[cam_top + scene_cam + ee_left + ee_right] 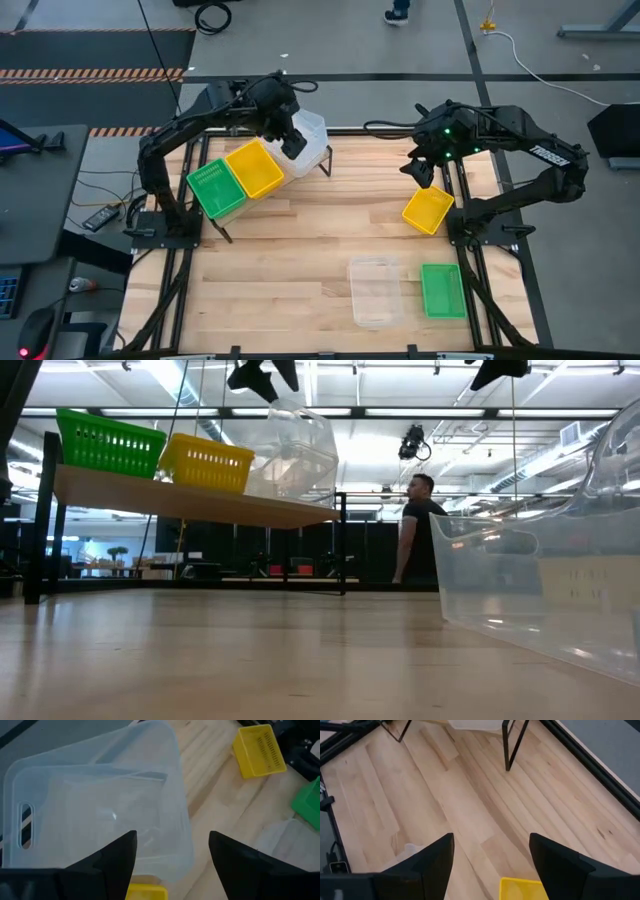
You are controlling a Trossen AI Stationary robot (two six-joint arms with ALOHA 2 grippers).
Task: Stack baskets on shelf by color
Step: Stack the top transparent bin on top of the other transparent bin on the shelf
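While 2 baskets wait at the near edge of the table, a clear basket and a green basket side by side, both with their long axes running near-to-far, the action sits farther back. Next comes the loose yellow basket, lying tilted on the right side of the table, and right over its far corner hangs the right gripper, fingers spread wide and carrying nothing. That is the relation to watch: the basket lies just below and toward the near side of that gripper, its long axis on a diagonal, and the right arm is clearly the closer one, so a descent with some wrist turn looks likely. Farther still, the shelf holds 1 green basket on the shelf, then 1 yellow basket on the shelf, then the clear stack. Over that clear stack is the left gripper, fingers parted wide and gripping nothing, the clear plastic just beneath them. Beyond the table, a person stands in the room.
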